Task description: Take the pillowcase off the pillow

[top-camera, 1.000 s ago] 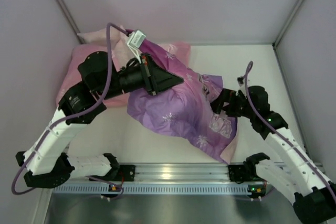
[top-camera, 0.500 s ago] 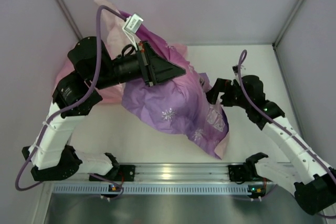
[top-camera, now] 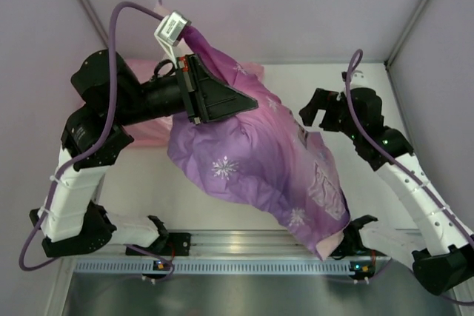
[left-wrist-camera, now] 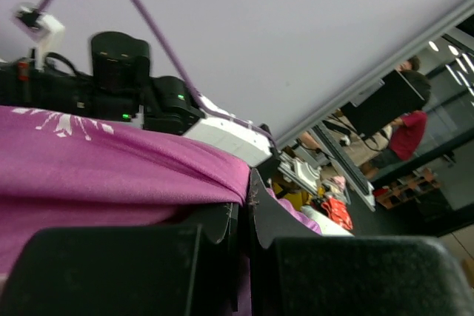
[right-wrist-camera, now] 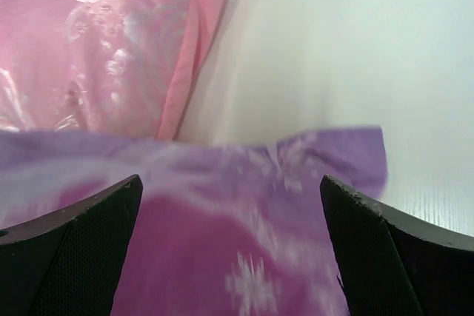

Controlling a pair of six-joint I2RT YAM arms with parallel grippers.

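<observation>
Lifting is the step in hand: the left gripper (top-camera: 241, 100) is clamped tight on a fold of the thin purple snowflake-printed fabric pillowcase (top-camera: 252, 160). In the left wrist view the cloth runs straight into its closed black fingers (left-wrist-camera: 270, 216) with no gap showing. This gripper hangs high, above and just to the right of the bright pink satin rose-patterned pillow (top-camera: 144, 132). The pillowcase drapes from there in a long slope, its upper end beside the rose pillow and its lower corner well apart from it, towards the arm bases. The cloth bulges in the middle, which suggests the plump pillow is inside. How far out it sits cannot be told. The right gripper (top-camera: 317, 118) hovers at the side of the pillowcase away from the rose pillow, its two fingers (right-wrist-camera: 74, 249) spread wide with nothing between them. Its wrist view looks down on blurred purple cloth, with the rose pillow beyond and bare white table (right-wrist-camera: 355, 57) beside that. By my reading the case is hoisted but not yet off. The next move likely calls for the left gripper to lay the bundle down and let go, while the right moves away, open; a grab on cloth alone would only lift the whole bundle
</observation>
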